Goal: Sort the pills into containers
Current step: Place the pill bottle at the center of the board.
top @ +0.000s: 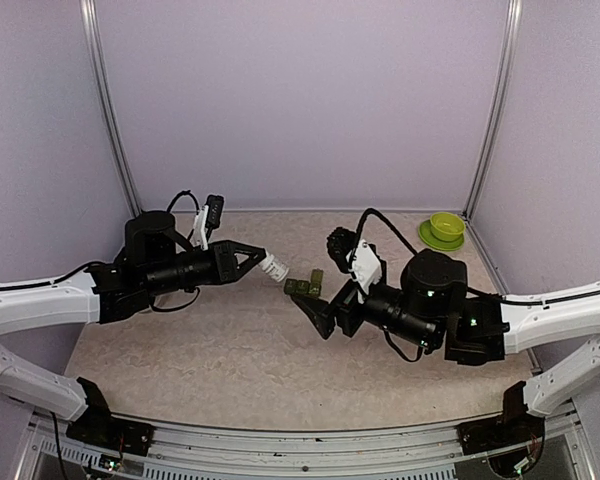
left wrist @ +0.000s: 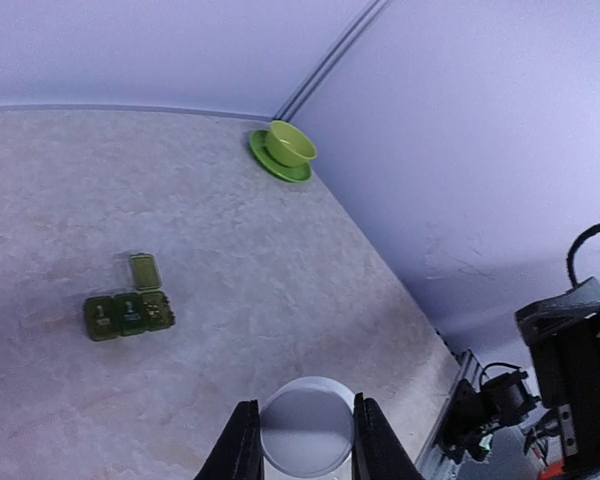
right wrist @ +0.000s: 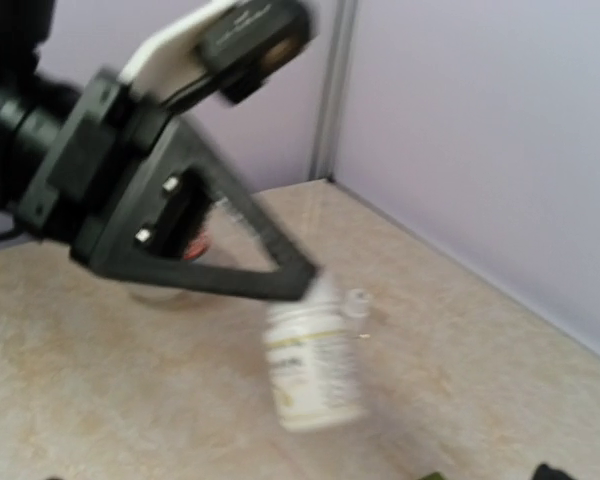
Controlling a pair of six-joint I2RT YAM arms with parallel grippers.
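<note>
Left pincer (top: 264, 261) with bottle (top: 276, 267) — containers (top: 303, 287) near

Containers (left wrist: 128, 314) glossy green plastic; bottle (right wrist: 313, 365) smooth white plastic; table (left wrist: 280, 250) matt, mottled.

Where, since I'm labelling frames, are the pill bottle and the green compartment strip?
pill bottle (right wrist: 315, 368): right wrist view, on its label.
green compartment strip (left wrist: 129, 314): left wrist view, on the middle compartment's lid.

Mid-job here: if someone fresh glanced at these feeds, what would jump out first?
The white pill bottle clamped in the left tool, left of centre. Just right of it on the table lie the dark green containers, one lid flipped open. A lime-green bowl on its saucer sits in the far right corner.
</note>
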